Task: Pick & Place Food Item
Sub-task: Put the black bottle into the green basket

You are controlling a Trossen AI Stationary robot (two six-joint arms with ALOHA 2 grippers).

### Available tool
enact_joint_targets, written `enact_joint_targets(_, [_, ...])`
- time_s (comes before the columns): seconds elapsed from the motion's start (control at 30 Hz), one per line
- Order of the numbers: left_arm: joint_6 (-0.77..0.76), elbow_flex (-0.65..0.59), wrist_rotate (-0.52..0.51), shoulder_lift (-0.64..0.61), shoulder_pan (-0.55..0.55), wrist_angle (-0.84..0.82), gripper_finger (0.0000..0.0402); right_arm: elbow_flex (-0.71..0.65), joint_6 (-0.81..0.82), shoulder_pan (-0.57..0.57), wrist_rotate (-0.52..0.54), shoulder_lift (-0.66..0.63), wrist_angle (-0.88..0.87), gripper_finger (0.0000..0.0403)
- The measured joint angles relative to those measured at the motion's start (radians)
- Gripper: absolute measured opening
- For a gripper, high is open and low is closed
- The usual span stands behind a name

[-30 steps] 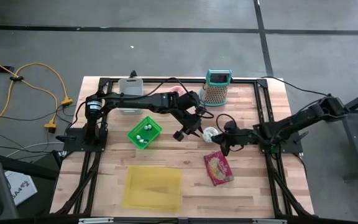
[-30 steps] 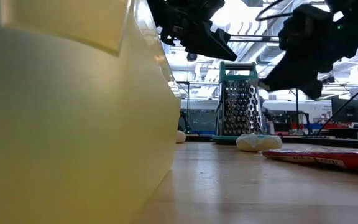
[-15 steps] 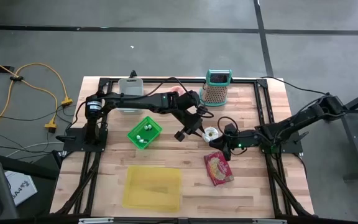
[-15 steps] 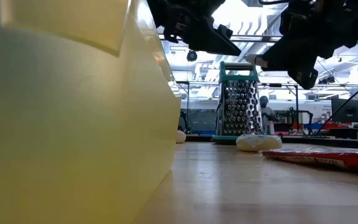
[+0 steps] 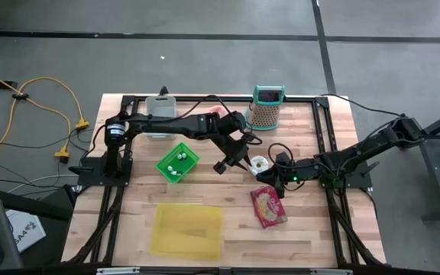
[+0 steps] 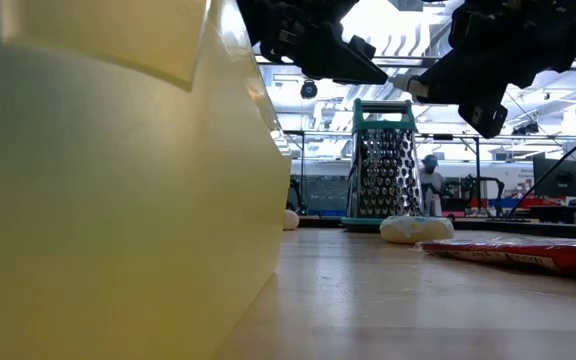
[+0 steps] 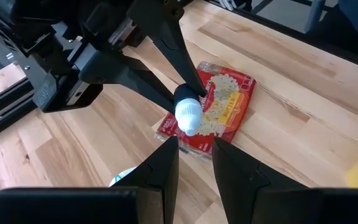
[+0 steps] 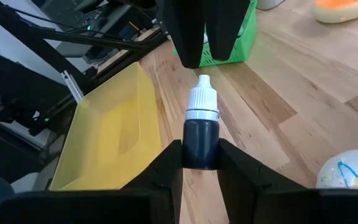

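The right gripper (image 8: 200,163) clamps a small dark dropper bottle (image 8: 201,127) with a ribbed white cap. The left gripper (image 7: 194,165), jaws slightly parted and empty, faces its cap above the glossy red packet (image 7: 219,106).

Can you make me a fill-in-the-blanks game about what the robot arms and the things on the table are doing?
1. The right gripper is shut on a small dark dropper bottle with a ____ cap.
2. The red popcorn bag lies flat on the wooden ____.
3. The metal grater has a ____ handle on top.
4. The small basket under the left arm is coloured ____.

Missing words: white; table; teal; green
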Motion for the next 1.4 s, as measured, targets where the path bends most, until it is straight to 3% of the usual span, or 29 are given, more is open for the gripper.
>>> enact_joint_targets(0.73, [0.007, 0.000, 0.074, 0.000, 0.003, -0.001, 0.0092, 0.000, -0.004, 0.000, -0.030, 0.000, 0.025, 0.0075])
enact_joint_targets(1.07, [0.004, 0.000, 0.057, 0.000, 0.005, 0.000, 0.0151, 0.000, -0.008, 0.018, -0.028, 0.000, 0.036, 0.0075])
enact_joint_targets(1.4, [0.003, 0.000, 0.064, 0.000, -0.002, 0.052, 0.0156, 0.000, -0.061, 0.017, -0.021, 0.000, 0.068, 0.0075])
